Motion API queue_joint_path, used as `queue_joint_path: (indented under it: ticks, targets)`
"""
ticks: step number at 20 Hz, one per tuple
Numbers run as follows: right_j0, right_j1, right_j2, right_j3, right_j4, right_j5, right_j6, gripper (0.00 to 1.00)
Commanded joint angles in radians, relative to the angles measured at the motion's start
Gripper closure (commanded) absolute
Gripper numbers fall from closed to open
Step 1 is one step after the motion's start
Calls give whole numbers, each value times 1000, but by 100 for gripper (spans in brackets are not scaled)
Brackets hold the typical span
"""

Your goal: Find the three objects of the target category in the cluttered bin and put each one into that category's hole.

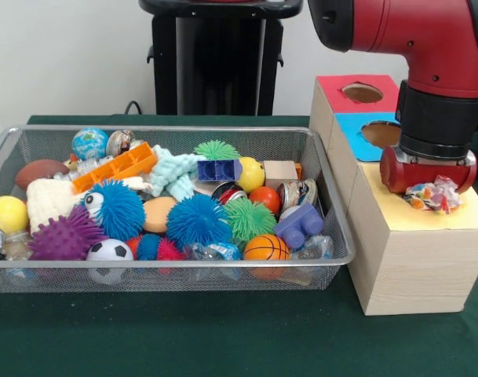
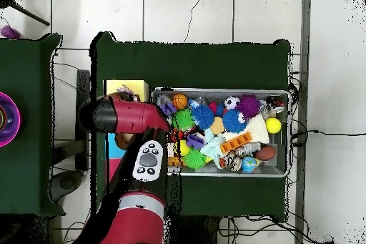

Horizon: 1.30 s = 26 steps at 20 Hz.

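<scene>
Paper wad [image 1: 433, 193] sits under the gripper [image 1: 428, 188] over the yellow-topped box [image 1: 415, 236], fingers hidden so their state cannot be told; drop judged under way.

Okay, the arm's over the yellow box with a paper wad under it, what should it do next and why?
Probably finish letting go and rise. The gripper sits over the yellow-topped box with the crumpled paper wad right beneath it, apparently where the hole lies, though the hole itself is hidden from view.
</scene>
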Motion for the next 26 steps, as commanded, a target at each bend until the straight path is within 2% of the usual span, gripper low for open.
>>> queue_joint_path:
  ticks: [1, 6, 12, 17, 20, 26]
  targets:
    - [-16, 133, 2, 52, 15, -66, 250, 0]
    - [24, 21, -60, 93, 4, 70, 245, 0]
    - [33, -147, -88, 163, 0, 282, 209, 0]
    - [32, -236, -97, 191, -15, 406, 177, 0]
    - [28, -260, -99, 205, -25, 430, 167, 0]
    - [14, -252, -78, 220, -28, 396, 163, 0]
